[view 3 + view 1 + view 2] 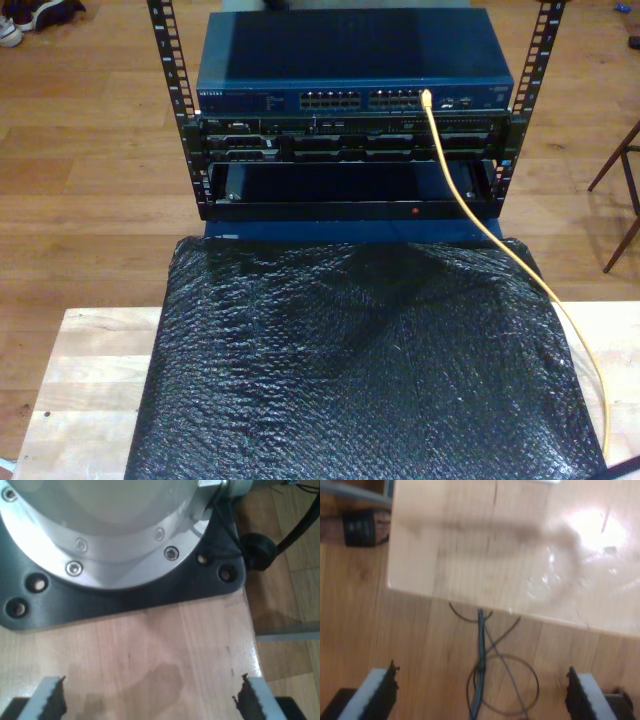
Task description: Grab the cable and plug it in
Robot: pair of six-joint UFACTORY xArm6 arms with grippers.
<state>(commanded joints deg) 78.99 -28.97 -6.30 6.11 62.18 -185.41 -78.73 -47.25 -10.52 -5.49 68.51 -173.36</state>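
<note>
In the exterior view the yellow cable (500, 240) runs from the front of the blue network switch (350, 60), where its end sits at a port (427, 96). From there it goes down across the black bubble-wrap sheet (350, 370) to the exterior view's lower right. My first gripper (155, 702) is open over bare wooden tabletop, facing a round metal arm base (100, 530) on a black plate. My second gripper (482, 695) is open too, with nothing between its fingers. It hangs past a table edge, above wood floor and thin dark wires (485, 680).
The switch sits in a black open rack (190, 150) with more dark units below it. The bubble-wrap sheet covers most of the light wooden table (90, 380). A chair leg (620, 200) stands at the exterior view's right. A thick black cable and plug (260, 550) lie beside the arm base.
</note>
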